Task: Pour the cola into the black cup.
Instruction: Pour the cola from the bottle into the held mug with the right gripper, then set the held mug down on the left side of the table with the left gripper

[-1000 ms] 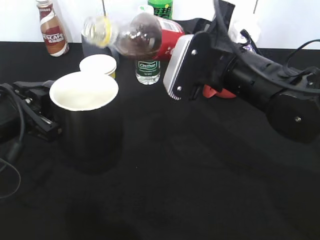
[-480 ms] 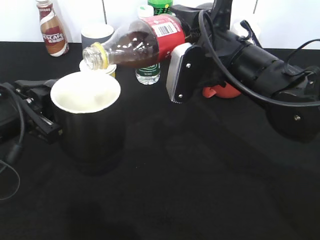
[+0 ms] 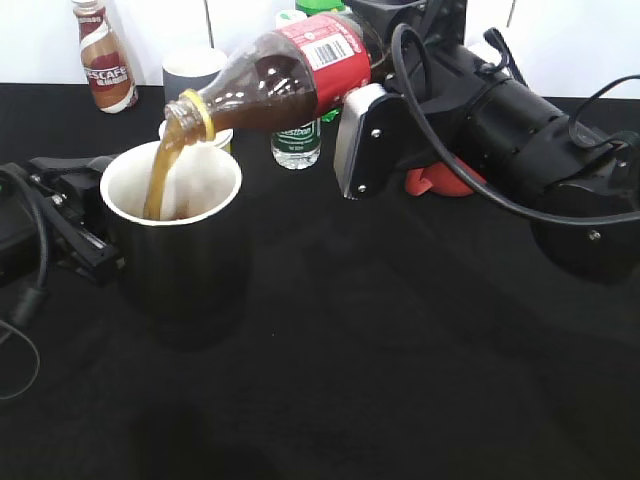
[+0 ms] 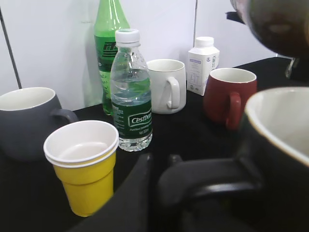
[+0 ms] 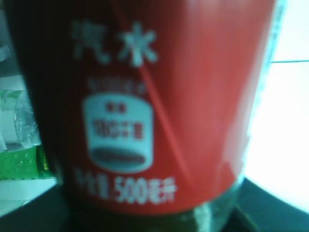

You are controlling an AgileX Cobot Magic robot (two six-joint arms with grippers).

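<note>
The cola bottle (image 3: 290,75) is tilted mouth-down to the left, and a brown stream falls from its open mouth into the black cup (image 3: 180,265). My right gripper (image 3: 375,70) is shut on the bottle's lower body. The red label (image 5: 145,106) fills the right wrist view, with the dark jaws showing at the bottom edge. My left gripper (image 3: 85,240) is at the cup's left side, shut on its black loop handle (image 4: 212,179). The cup's white rim (image 4: 275,125) shows at the right of the left wrist view. One dark finger (image 4: 130,203) lies beside the handle.
Behind the cup stand a yellow paper cup (image 4: 84,164), a grey mug (image 4: 26,121), a water bottle (image 4: 130,96), a green bottle (image 4: 110,48), a white mug (image 4: 166,84), a red mug (image 4: 229,94) and a small white bottle (image 4: 203,65). A Nescafe bottle (image 3: 105,65) is far left.
The bottle has tipped further, its mouth now down over the cup's rim. Cola now streams into the cup, where none flowed before. The left gripper and cup have not moved.
</note>
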